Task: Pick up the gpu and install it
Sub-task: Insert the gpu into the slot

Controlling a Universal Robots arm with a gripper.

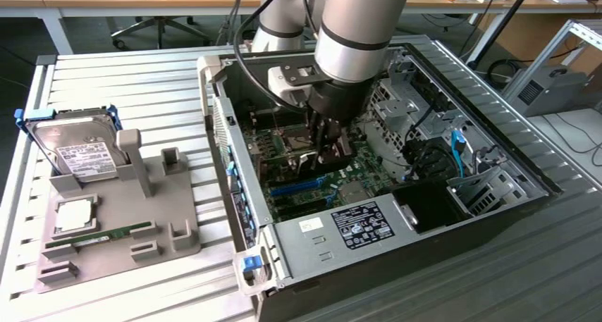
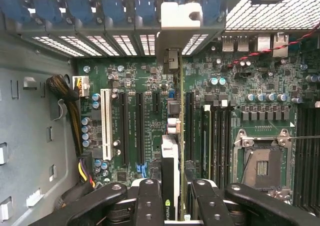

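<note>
Looking at an open PC case [image 1: 311, 255] laid flat, probably to put the motherboard [image 2: 132, 75] face-up for a straight drop. Off at 9 o'clock from it in the exterior view: grey parts stand [image 1: 123, 216] propping a hard drive [image 1: 80, 156]. Down inside, gripper [image 2: 175, 188] nearly closed, pinching the gpu [image 2: 170, 151] edge-on, bracket end toward the rear vents [image 2: 125, 43], seemingly lined up over the expansion slots [image 2: 140, 126].

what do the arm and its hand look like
The arm is a thick silver-grey tube with a paler joint and a black wrist. A black cable loops beside it, and a light grey bracket is bolted on. The hand is black, its fingers dotted with screws.
</note>
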